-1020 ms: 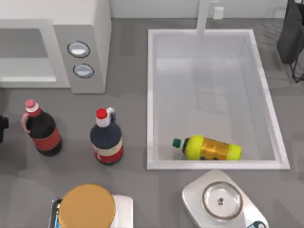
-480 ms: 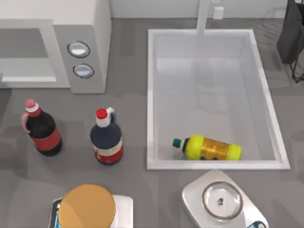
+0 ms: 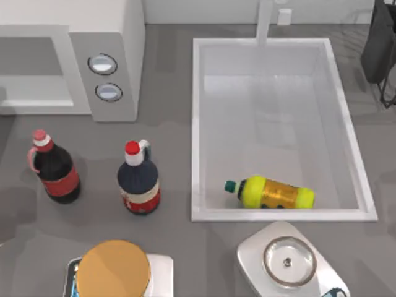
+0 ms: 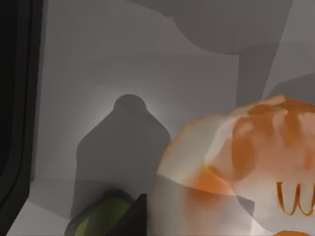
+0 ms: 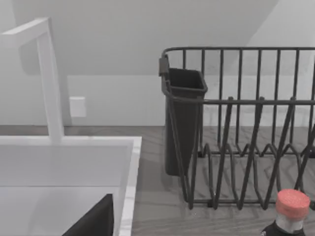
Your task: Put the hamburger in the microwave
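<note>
Now our left arm has slipped off the top view's left edge since a second ago, and its hand appears clamped on the hamburger [image 4: 236,162] over the grey countertop, still outside the microwave [image 3: 68,62], so release seems some way off.

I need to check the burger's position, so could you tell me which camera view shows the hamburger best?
The left wrist view: the hamburger shows close up against the grey countertop there, its orange-and-cream surface plain. The top view takes in the microwave, and the right wrist view the sink and dish rack instead.
</note>
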